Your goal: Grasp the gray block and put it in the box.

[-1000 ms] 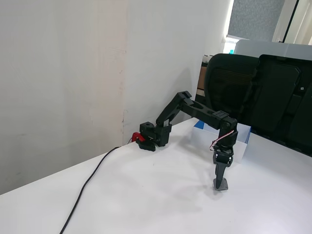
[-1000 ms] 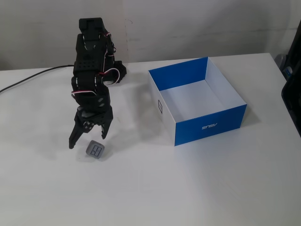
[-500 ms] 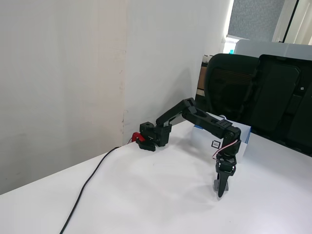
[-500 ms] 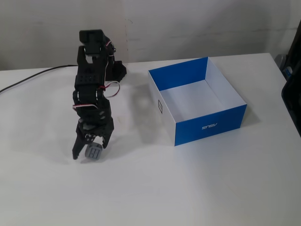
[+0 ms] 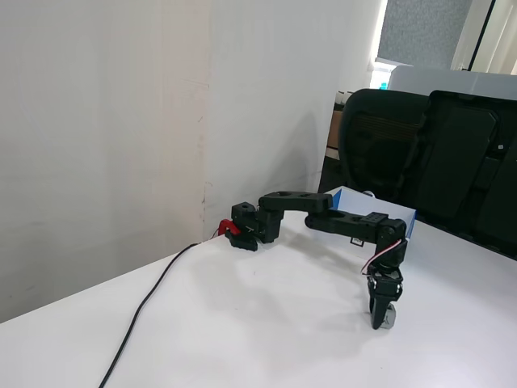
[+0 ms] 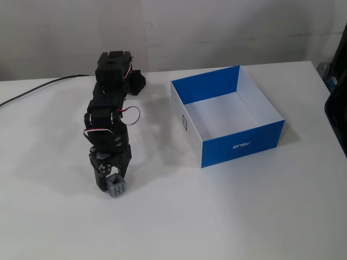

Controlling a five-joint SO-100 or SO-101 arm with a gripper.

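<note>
Fixed views both showed the gray block (image 6: 117, 187) down on the white table (image 6: 227, 216), now pinched between the fingers of the gripper (image 6: 111, 184). A second before, those fingers were spread above it, the block lying loose just beside one tip; since then the arm (image 6: 108, 108) had stretched forward and low, and the fingers had closed in. The box (image 6: 241, 143) sat well apart, to the right in that view, empty. I judged the grasp made, with lifting and carrying still ahead.
</note>
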